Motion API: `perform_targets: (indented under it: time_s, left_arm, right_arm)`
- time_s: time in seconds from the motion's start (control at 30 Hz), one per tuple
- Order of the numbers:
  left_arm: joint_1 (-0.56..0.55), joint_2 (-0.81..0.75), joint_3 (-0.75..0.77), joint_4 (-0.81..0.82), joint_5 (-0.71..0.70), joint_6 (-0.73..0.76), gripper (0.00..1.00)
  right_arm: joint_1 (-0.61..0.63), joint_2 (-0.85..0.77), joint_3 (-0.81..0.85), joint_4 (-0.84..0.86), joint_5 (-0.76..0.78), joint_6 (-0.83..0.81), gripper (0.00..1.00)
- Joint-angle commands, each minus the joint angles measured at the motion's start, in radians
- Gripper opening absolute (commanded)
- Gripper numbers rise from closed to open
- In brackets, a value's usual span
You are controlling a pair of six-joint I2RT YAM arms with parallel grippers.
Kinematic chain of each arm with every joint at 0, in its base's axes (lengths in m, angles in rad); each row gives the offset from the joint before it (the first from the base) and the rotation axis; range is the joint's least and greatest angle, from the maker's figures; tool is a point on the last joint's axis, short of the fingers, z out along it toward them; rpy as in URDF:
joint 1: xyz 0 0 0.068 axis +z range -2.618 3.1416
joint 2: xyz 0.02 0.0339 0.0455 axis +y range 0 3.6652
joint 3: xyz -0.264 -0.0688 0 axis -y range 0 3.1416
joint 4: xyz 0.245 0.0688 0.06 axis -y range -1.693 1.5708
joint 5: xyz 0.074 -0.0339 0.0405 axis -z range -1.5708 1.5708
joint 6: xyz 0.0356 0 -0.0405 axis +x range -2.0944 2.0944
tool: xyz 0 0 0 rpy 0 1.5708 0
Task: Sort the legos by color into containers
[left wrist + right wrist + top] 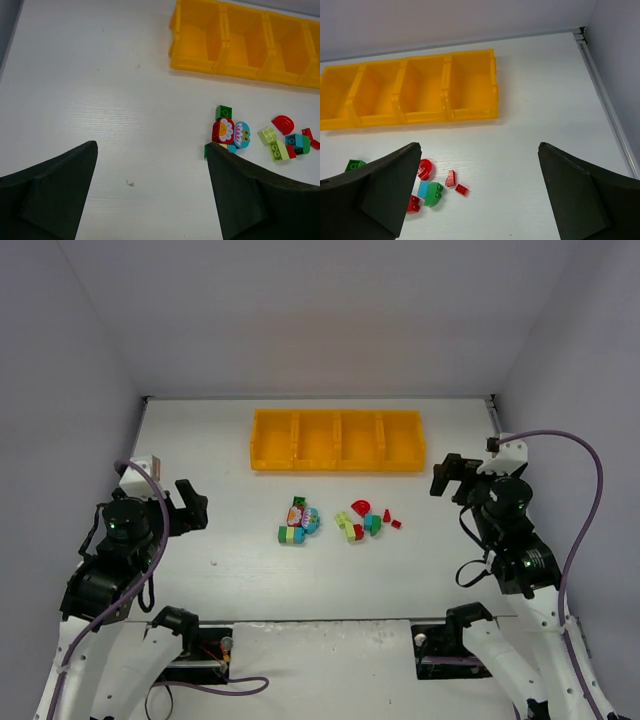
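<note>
Both your grippers sit out at the sides of the table. Your left gripper (150,192) has its chunky matte black fingers (52,195) spread wide with only table between them. Your right gripper (477,195) is the same, wide apart and holding nothing.

The tray (337,466) is at the far middle of the table (220,560). It's glossy orange-yellow plastic, long and shallow, with four boxy open compartments in a row and thin walls between them.

The legos (300,523) all lie on the table just near of the tray, in two small clumps between the grippers.

Left clump:
- a square dark green brick (224,111) with studs on top
- a rounded red piece (223,131) touching it, printed with a white flower
- a rounded teal piece (242,134) with a printed face, right beside the red one

The rest of that clump is hidden behind your left gripper's finger in the wrist view.

Right clump:
- two studded lime bricks (268,135)
- a smooth red half-disc (283,123)
- a little red wedge (450,178)
- a tiny flat red brick (461,189)
- a green brick (434,193) touching a light blue one (423,188)

The table is white with a faint streaky grain.
</note>
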Motion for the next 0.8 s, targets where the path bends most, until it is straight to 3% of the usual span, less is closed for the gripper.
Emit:
perform_targets:
  time_s: [0.0,0.37,0.47,0.73,0.77]
  left_arm:
    - [-0.003,0.042,0.030,0.065,0.072,0.003,0.84]
    - [-0.005,0.195,0.000,0.145,0.265,-0.046,0.84]
    - [-0.009,0.258,-0.003,0.194,0.343,-0.079,0.84]
    - [-0.163,0.517,0.065,0.251,0.284,-0.138,0.83]
    - [-0.202,0.652,0.107,0.262,0.261,-0.161,0.83]
  right_arm:
    - [0.004,0.021,0.051,0.056,0.012,0.001,1.00]
    - [0.004,0.105,0.046,0.048,-0.157,0.029,0.99]
    - [0.004,0.137,0.035,0.048,-0.200,0.052,0.94]
    - [0.004,0.192,0.002,0.060,-0.234,0.100,0.89]
    - [0.004,0.197,-0.010,0.060,-0.235,0.121,0.89]
